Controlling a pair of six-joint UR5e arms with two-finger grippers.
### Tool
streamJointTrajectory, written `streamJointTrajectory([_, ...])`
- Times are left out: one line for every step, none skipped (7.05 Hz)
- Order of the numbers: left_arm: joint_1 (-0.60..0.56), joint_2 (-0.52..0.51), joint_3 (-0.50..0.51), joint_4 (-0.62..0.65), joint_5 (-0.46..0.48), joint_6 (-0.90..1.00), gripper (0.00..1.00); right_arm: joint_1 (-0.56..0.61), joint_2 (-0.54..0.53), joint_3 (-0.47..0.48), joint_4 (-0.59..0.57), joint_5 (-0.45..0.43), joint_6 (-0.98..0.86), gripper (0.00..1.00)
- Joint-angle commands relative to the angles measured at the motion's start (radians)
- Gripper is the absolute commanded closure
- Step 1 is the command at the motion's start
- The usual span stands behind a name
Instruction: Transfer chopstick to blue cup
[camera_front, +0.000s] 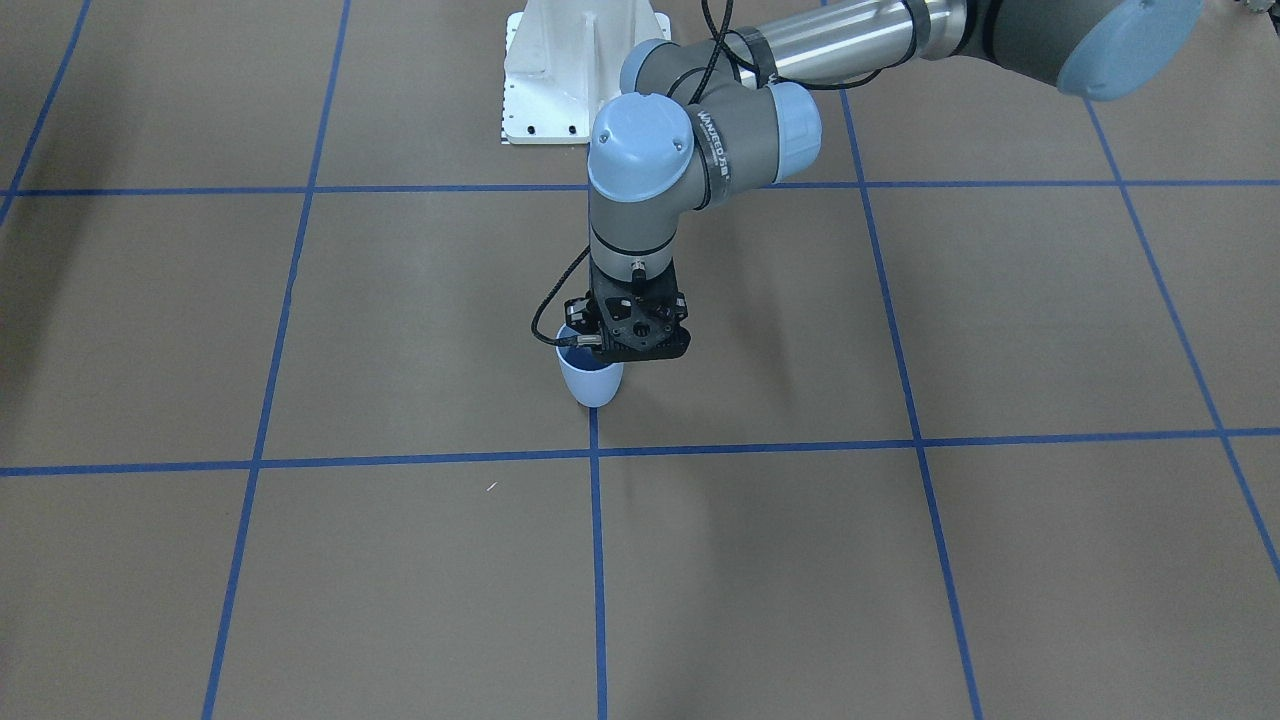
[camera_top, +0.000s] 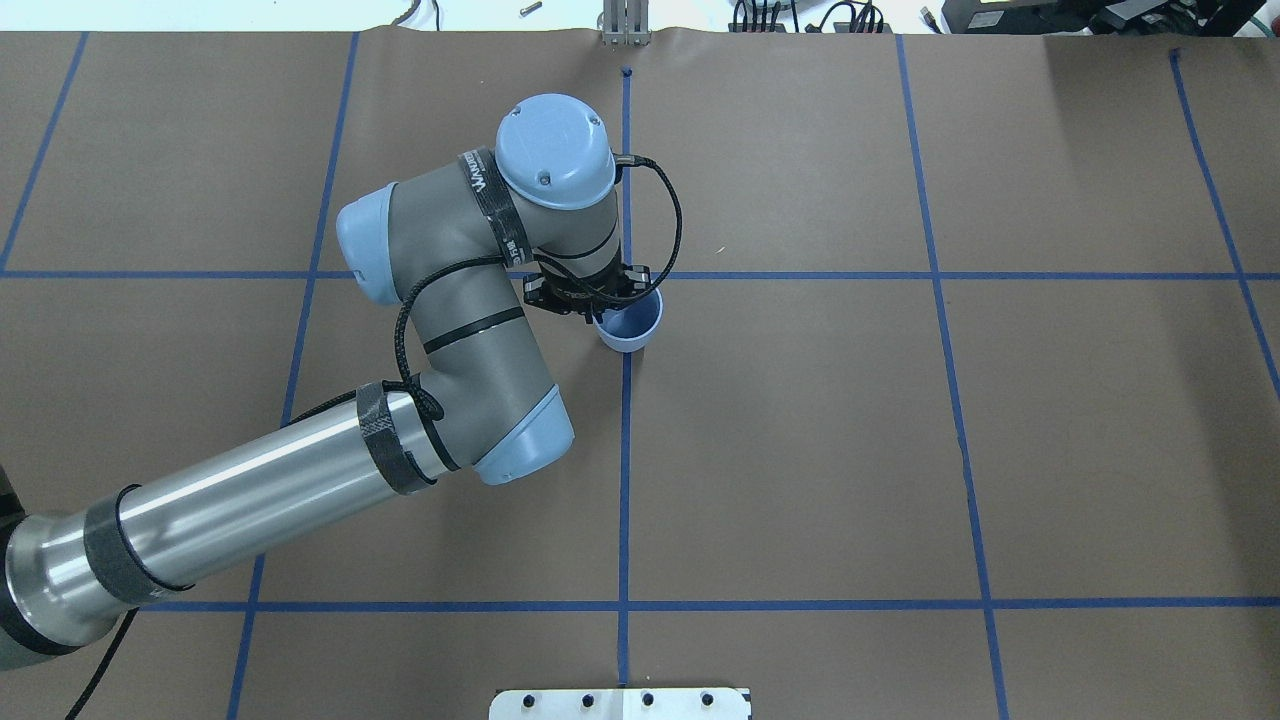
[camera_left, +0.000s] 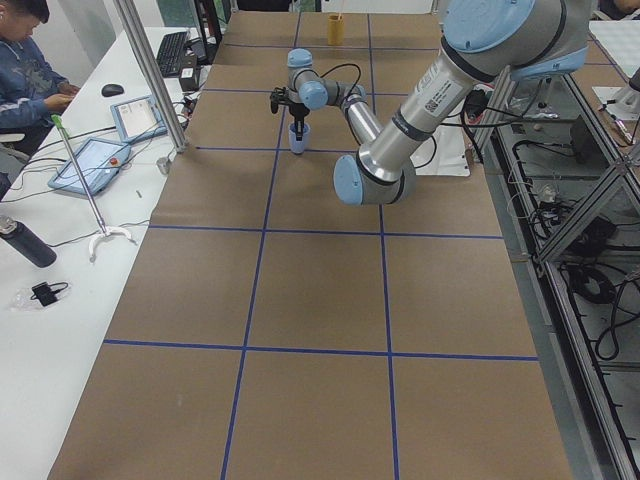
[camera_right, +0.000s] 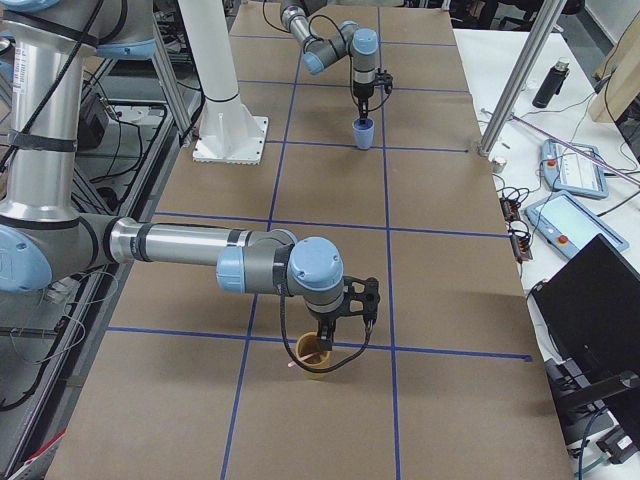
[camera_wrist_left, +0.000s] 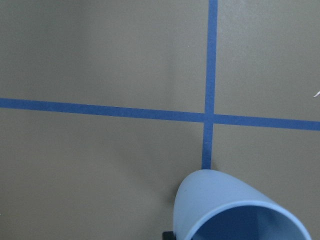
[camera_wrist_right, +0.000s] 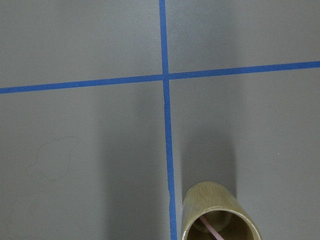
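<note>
The blue cup (camera_front: 592, 385) stands upright on the brown table by a tape crossing, and also shows in the overhead view (camera_top: 632, 330) and the left wrist view (camera_wrist_left: 220, 200). My left gripper (camera_top: 598, 308) points down at the cup's rim. Its fingers are shut on the rim. One pale pink chopstick (camera_wrist_right: 214, 230) leans inside a tan wooden cup (camera_wrist_right: 200, 205) at the table's other end. My right gripper (camera_right: 322, 340) hangs just above that cup (camera_right: 318, 364). I cannot tell whether it is open or shut.
The white arm base plate (camera_front: 560, 70) sits near the table's robot side. Blue tape lines (camera_top: 625, 480) grid the brown surface. A metal post (camera_left: 150, 70) and an operator's desk with tablets (camera_left: 90, 160) run along the far side.
</note>
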Motion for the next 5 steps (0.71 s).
streamJointTrajectory([0.002, -0.001, 0.003, 0.001, 0.002, 0.003, 0.11, -0.001, 0.001, -0.001, 0.002, 0.0, 0.001, 0.0])
streamJointTrajectory([0.0, 0.0, -0.009, 0.006, 0.0, 0.0, 0.03, -0.001, 0.002, -0.001, 0.002, 0.0, 0.001, 0.0])
streamJointTrajectory([-0.029, 0.0, -0.063, 0.016, -0.012, -0.003, 0.03, 0.001, 0.022, 0.002, 0.002, -0.002, -0.002, 0.0])
streamJointTrajectory([-0.082, 0.03, -0.129, 0.045, -0.078, -0.002, 0.03, 0.011, 0.024, -0.007, -0.002, -0.002, -0.021, 0.0])
streamJointTrajectory([-0.101, 0.102, -0.21, 0.056, -0.102, 0.0, 0.03, 0.065, 0.017, -0.044, -0.009, -0.006, -0.072, 0.0])
